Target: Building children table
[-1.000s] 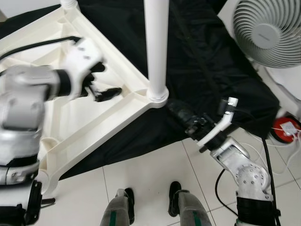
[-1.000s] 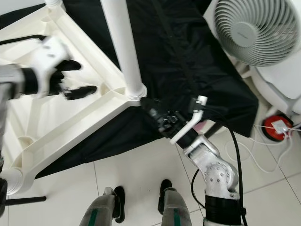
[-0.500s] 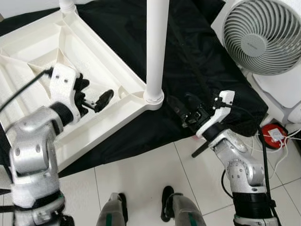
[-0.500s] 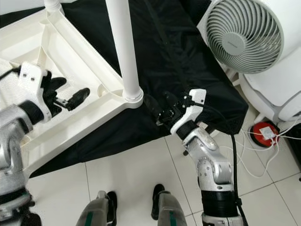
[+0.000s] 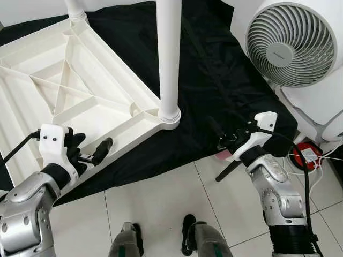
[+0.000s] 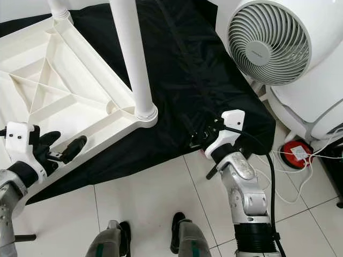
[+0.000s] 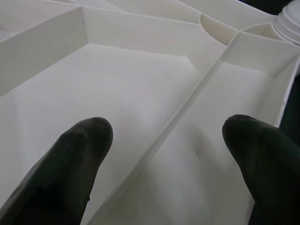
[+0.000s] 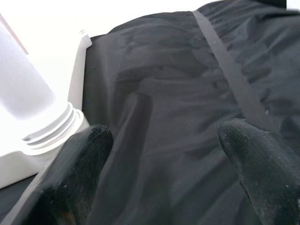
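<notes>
Right now you are looking down at the white children table lying upside down on a black cloth, its ribbed underside facing up. That cloth is spread over another table that stands on the white tiled floor. One white leg stands upright in the table's near corner socket, and a second leg rises from the far corner. A white fan stands off to your right, just beyond the cloth's edge, with a red round object and white cables on the floor near it. Your left hand hovers over the table's near rim, its two black fingers spread apart and holding nothing. Your right hand sits above the cloth's near edge, beside the socketed leg but not touching it, fingers likewise apart and empty.
</notes>
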Robot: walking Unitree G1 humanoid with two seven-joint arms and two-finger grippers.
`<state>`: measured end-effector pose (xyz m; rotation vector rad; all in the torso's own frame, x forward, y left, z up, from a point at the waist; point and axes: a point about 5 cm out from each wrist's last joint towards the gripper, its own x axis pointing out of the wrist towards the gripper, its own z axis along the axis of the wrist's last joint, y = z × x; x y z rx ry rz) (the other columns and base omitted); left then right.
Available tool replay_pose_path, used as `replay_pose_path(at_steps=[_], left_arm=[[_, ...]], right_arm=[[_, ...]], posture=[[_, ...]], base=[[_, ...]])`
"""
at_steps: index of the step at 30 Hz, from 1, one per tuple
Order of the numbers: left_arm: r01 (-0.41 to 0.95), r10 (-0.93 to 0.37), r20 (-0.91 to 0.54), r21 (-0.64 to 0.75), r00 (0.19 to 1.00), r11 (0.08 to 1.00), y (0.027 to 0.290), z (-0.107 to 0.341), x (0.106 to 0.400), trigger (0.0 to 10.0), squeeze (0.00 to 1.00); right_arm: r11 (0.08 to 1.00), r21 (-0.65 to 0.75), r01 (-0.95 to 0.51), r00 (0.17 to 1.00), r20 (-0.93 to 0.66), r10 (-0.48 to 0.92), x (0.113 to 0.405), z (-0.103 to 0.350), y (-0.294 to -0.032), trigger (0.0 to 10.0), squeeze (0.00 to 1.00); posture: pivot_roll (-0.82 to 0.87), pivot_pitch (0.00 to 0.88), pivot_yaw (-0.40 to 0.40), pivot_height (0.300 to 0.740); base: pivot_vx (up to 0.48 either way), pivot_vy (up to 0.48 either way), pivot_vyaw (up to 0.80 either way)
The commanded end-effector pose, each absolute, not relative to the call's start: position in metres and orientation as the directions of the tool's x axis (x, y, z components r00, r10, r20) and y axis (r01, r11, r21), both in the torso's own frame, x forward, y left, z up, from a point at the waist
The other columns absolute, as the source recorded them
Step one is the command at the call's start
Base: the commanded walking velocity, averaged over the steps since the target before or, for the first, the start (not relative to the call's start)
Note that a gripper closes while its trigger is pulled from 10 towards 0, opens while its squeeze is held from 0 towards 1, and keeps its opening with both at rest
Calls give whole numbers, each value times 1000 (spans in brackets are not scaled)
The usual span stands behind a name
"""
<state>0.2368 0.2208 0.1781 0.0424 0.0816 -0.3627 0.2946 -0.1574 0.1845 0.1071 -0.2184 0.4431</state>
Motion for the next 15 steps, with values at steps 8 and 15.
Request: replay_pose_path(at_steps=[8,15], left_arm=[[467,-427,-193,281,883,838,223,166,235,10000,0],[533,-429,-317,456,846,713,240,154,247,10000,0]], right_arm=[[897,24,-441,873,243,423,301,185,-157,10000,0],[894,2,-448,861,270,431,308,189,-154,10000,0]], posture=[[-11,178,-11,740],[2,169,2,740]], base=[[0,0,0],[0,0,0]])
